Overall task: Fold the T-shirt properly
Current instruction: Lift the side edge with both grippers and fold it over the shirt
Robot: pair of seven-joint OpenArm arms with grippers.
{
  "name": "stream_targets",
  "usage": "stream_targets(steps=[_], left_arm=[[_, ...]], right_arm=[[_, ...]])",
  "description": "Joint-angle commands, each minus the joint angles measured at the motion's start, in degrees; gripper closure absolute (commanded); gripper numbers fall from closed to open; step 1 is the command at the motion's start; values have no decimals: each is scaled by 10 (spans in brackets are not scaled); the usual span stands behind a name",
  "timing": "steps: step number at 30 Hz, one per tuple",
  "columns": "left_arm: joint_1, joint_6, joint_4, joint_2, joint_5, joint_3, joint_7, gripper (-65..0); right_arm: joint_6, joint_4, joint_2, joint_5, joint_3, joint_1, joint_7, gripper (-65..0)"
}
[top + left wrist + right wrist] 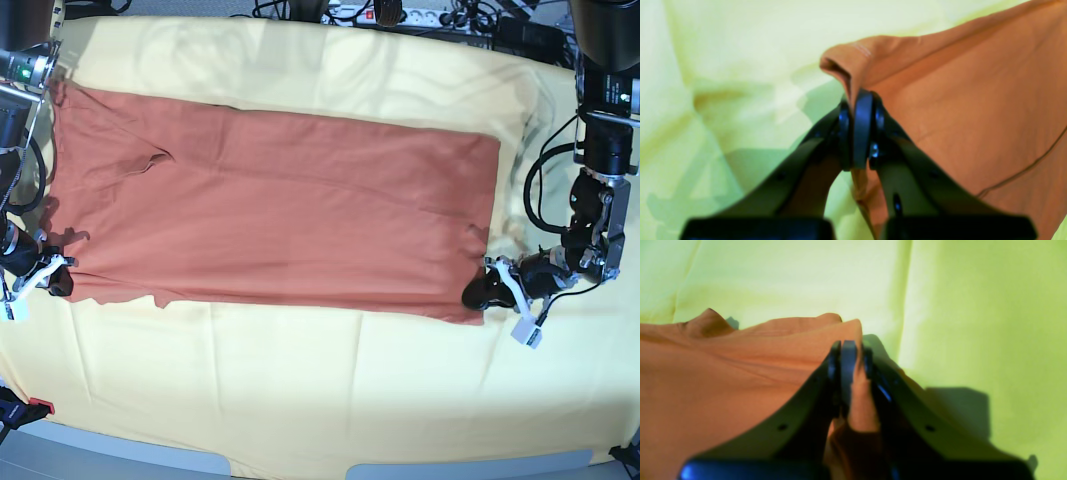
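Left claw [858, 100] and right claw [849, 346] each pinch a T-shirt [270, 210] corner, at 4 and 8 o'clock.

Pale yellow cloth [330, 390] spread over the whole table, creased in long soft folds; grey table edge [130, 455] showing along the near side; at the far side, a white power strip [385, 14] amid a tangle of dark cables [470, 18]; bright, even light from above, with soft shadows on the cloth.
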Motion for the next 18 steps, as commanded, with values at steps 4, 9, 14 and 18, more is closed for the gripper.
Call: stream_targets(steps=[4, 9, 14, 18], left_arm=[[-34, -3, 7, -13, -33, -17, 25, 0], [-36, -3, 12, -13, -181, -28, 161, 0], [-35, -3, 22, -22, -254, -28, 227, 0], [-35, -3, 48, -37, -320, -28, 270, 0]], right_arm=[[24, 10, 19, 21, 4, 17, 3, 0], [24, 10, 18, 84, 3, 16, -74, 0], [24, 10, 33, 103, 3, 12, -90, 0], [24, 10, 42, 150, 3, 12, -130, 0]])
